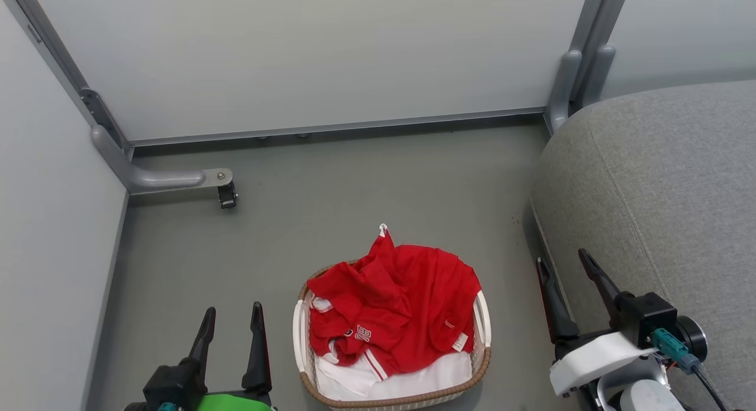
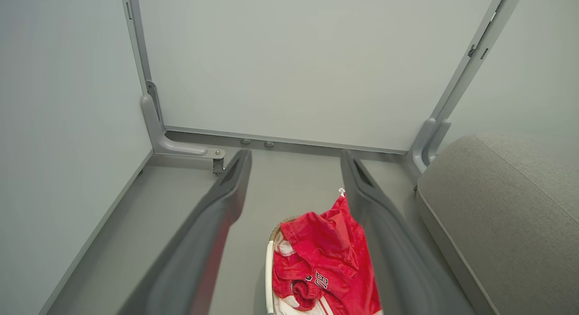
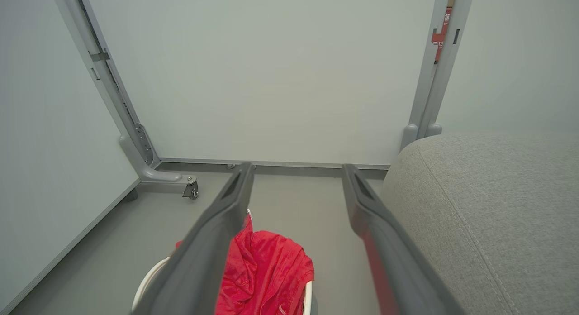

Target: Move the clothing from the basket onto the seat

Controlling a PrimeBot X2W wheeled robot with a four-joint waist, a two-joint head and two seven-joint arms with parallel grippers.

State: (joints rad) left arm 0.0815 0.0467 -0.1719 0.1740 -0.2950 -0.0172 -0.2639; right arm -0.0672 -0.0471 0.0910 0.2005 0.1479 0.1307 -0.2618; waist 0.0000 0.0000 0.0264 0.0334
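Note:
Red clothing [image 1: 394, 307] with white trim and lettering is heaped in the cream basket [image 1: 483, 346] with a brown woven rim, on the floor at the bottom centre of the head view. White fabric lies under it at the front. The grey seat [image 1: 661, 186] fills the right side. My left gripper [image 1: 232, 319] stands open to the basket's left, apart from it. Right of the basket, my right gripper [image 1: 565, 266] is open beside the seat's edge. The clothing [image 2: 332, 260] shows between the left fingers, and the clothing [image 3: 267, 269] lies behind the right gripper's left finger.
Pale partition panels [image 1: 307, 56] enclose the floor at the back and left. A grey metal foot with a caster [image 1: 227, 195] sticks out at the back left. Bare grey floor [image 1: 354, 186] lies between basket and back panel.

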